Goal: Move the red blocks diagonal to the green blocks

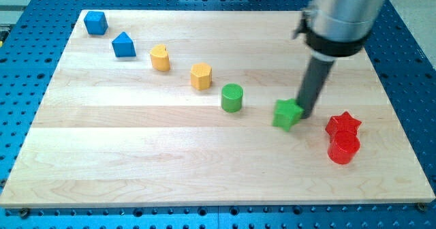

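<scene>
Tip (306, 114) touching the green star block (287, 114) — rod only, no gripper to judge.
Red star block (343, 124) and red cylinder (343, 148) are sitting near-right on the table (102, 161); a careless sweep risks dragging green along — spoiling the diagonal.

The board (136, 154) looks like pale wood planks with visible grain and a matt finish. Under it, the blue base (409, 65) looks like painted metal dotted with holes. The rod (315, 86) is dark and dull – my tip (306, 115) sits at frame centre-right. Its collar (344, 11) is silvery, smooth metal. The red cylinder (343, 149) and green cylinder (232, 97) look like plastic – ribbed tops, slight sheen.
</scene>
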Available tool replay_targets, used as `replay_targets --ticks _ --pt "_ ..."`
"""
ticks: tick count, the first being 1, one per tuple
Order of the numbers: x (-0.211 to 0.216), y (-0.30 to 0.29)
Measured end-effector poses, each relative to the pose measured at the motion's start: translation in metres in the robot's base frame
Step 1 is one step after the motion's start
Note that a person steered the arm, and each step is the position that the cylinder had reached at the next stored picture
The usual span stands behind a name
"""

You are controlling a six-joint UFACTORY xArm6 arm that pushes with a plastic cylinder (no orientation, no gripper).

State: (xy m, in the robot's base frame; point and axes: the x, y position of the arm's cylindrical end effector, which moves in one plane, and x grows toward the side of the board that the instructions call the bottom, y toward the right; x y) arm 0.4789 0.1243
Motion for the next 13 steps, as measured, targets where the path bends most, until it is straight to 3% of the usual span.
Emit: replay_targets --ticks 1,3,4,6,8,9,10,11,12,13 --pt "0.011 -0.028" --pt "-0.003 0.116" --pt "0.007 0.130" --pt "0.047 0.057" --pt "0.042 0.058" --pt "0.076 0.152" --pt "0.138 0.125" --pt "0.140 0.087" --pt "0.138 -0.017" --pt "0.130 -0.077"
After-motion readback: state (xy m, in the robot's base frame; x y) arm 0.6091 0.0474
